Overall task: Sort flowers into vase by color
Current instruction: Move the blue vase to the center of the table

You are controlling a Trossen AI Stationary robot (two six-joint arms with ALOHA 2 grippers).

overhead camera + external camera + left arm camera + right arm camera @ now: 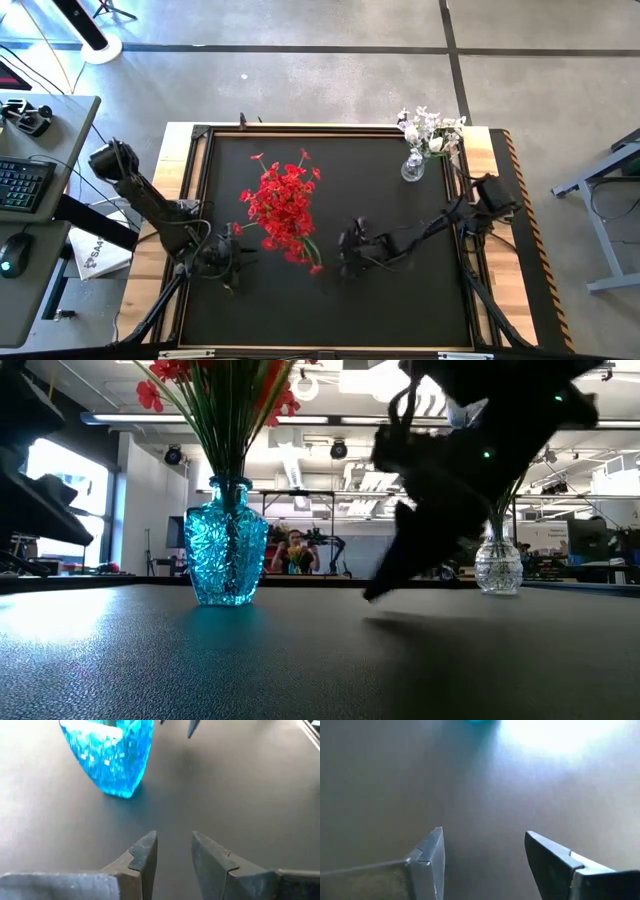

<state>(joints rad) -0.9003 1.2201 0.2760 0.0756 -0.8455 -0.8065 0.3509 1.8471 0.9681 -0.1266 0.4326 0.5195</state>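
Toward the table's left edge, near its front, the left gripper point(222, 262) sits low over the black mat point(380, 300), fingers point(142, 852) parted by a narrow gap with nothing between them, so released and empty. Left wrist view shows the blue vase point(112, 757) just ahead of those fingers, clear of them, standing upright on the mat.

Left of the table's centre, the red flowers point(285, 205) stand bunched in that blue vase point(228, 545); from above the blossoms hide the vase itself. Low view shows green stems point(225, 420) fanning up out of the cut-glass neck, red blossoms at the top.

Right of the red bunch, around mid-table toward the front edge, the right gripper point(352, 250) hangs over bare mat, near the red flowers but not touching them. Right wrist view shows its fingers point(427, 862) spread wide apart, nothing gripped, only mat under them. In the low view this arm point(470, 450) is a dark blurred shape above the mat.

At the far right corner of the mat, the white flowers point(430, 128) stand in a small clear vase point(413, 168), well apart from both grippers. Low view shows that clear vase point(498, 565) upright, partly behind the arm.

No loose sprigs on the mat that I can see. Beyond the table, a person point(295, 550) is in the room, far off.
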